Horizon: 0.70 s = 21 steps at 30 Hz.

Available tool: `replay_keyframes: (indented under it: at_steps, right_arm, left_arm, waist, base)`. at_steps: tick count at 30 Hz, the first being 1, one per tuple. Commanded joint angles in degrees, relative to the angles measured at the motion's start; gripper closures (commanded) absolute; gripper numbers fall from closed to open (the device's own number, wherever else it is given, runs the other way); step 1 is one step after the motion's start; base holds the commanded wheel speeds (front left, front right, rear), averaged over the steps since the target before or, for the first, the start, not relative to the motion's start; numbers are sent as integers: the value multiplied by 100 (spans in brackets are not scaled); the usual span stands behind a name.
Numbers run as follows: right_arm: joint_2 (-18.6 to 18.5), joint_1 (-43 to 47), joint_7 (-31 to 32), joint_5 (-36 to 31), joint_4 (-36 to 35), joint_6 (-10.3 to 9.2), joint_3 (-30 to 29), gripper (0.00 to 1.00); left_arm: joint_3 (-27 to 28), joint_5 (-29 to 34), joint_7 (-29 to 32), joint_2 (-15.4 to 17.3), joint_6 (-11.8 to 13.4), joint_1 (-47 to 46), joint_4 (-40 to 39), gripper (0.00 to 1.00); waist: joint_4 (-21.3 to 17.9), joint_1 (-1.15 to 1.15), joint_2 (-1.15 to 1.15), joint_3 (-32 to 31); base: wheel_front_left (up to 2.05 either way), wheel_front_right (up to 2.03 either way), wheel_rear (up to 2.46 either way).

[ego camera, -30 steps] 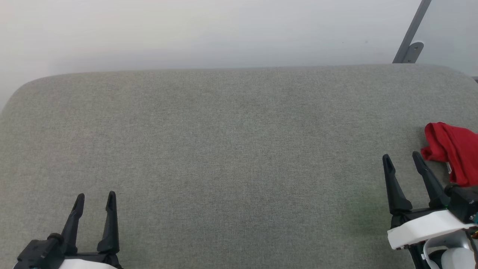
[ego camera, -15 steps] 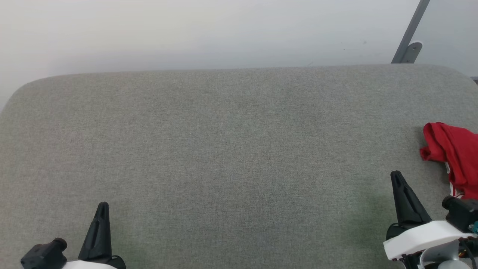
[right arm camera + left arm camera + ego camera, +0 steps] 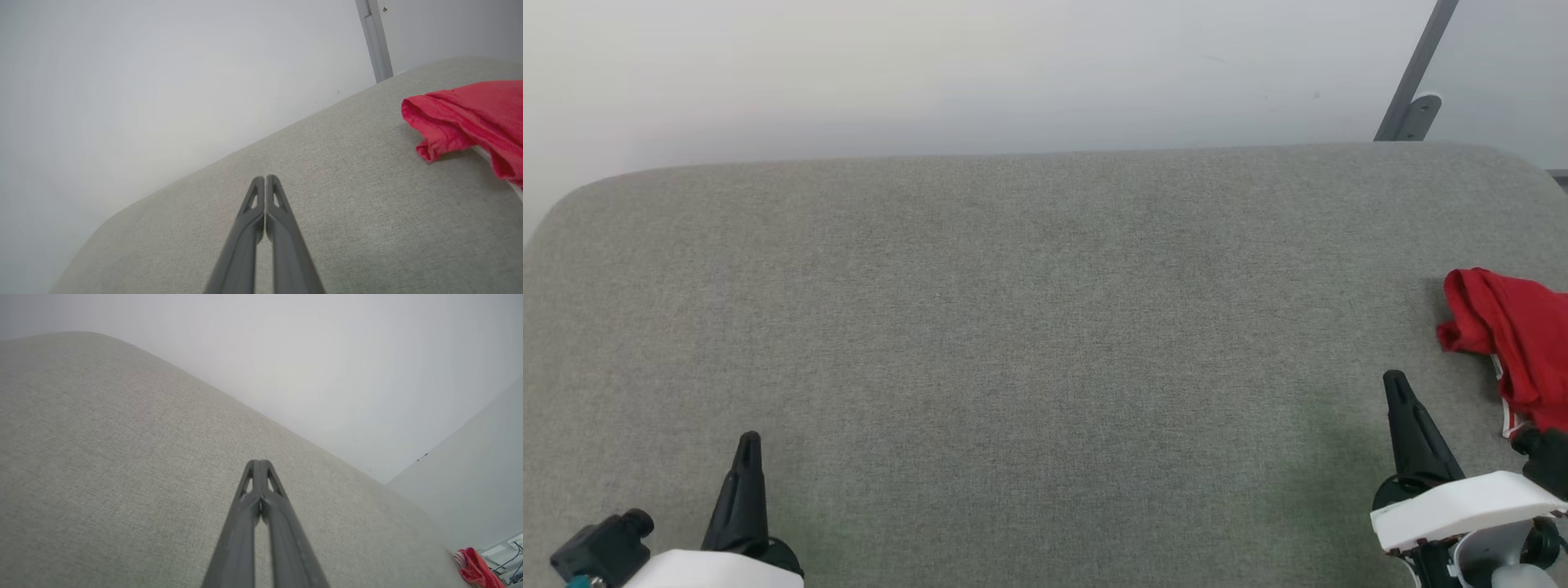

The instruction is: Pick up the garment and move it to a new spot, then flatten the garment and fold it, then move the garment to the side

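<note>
Garment (image 3: 1507, 331): red, with a red-and-white striped seam showing, lying crumpled at the right edge of the grey fabric surface (image 3: 1029, 310) and cut off by the head view's right border. Any writing on it cannot be read among the exposed folds. Left gripper (image 3: 260, 463): fingers pressed together, empty, near the front-left corner. Right gripper (image 3: 265, 179): fingers closed, empty, just beside the garment, not touching it.
</note>
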Motion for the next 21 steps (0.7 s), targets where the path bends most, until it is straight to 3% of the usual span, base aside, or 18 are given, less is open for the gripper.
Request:
replay_keyframes:
  at_steps: [1, 21]
  right_arm:
    - [1, -139, 50, 219, -42, -3, -31, 100]
    - [144, -232, 356, 1589, 69, -4, -158, 100]
  left_arm:
    - [43, -228, 47, 36, 1, -159, -49, 100]
    - [94, -1623, 425, -75, 1, -399, 102, 100]
  waist:
    - [-3, 0, 0, -4]
    - [-35, 0, 0, -48]
  base:
    - [0, 0, 0]
    - [0, 0, 0]
